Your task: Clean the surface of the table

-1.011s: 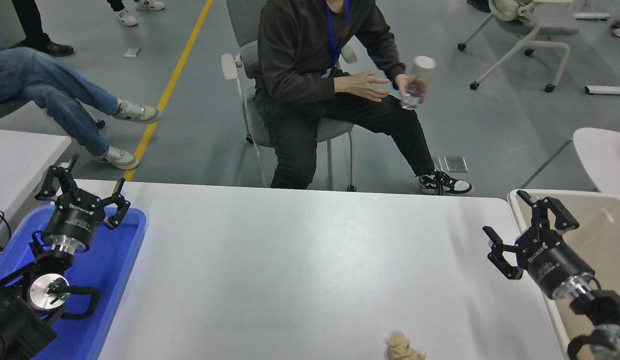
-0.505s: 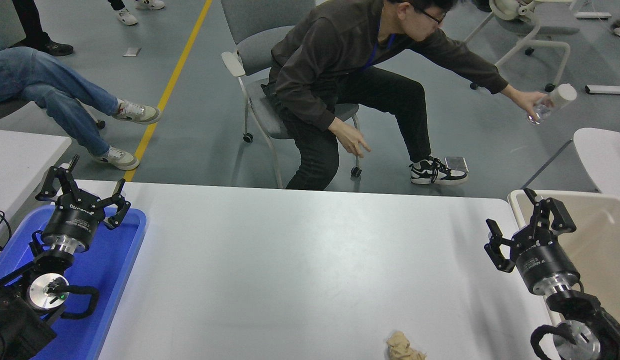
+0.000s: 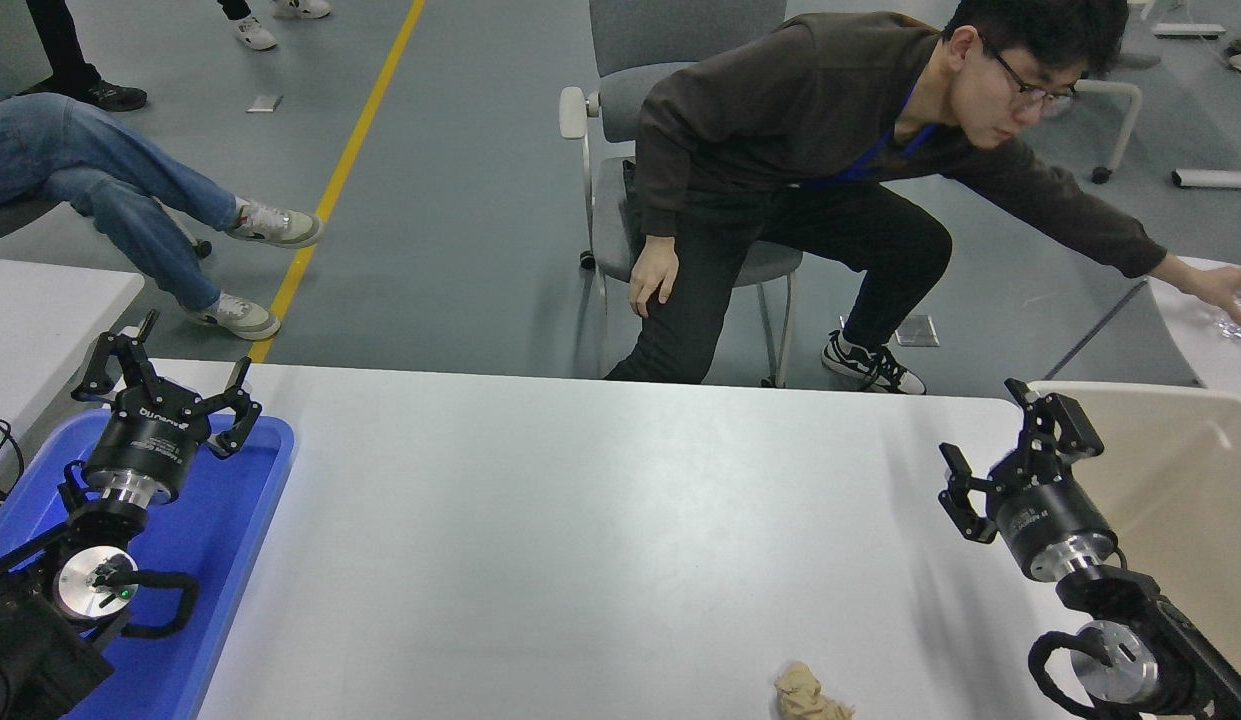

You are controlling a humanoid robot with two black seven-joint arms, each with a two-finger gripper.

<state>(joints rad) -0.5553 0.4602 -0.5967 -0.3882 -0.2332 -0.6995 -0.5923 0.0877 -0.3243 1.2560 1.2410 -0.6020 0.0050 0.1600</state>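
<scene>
Head view: crumpled tan wad [image 3: 808, 695] lies on smooth matte table surface [image 3: 600, 520].

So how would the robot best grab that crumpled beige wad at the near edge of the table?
Probably from straight above, pinching the raised middle of the crumpled beige wad. It lies low and loose on the table surface, partly cut off by the picture's bottom edge, so no side offers a handle. The open right pincer is nearer.

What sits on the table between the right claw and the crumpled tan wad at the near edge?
Nothing: in the head view, only bare table surface separates the open right claw from the crumpled tan wad.
</scene>
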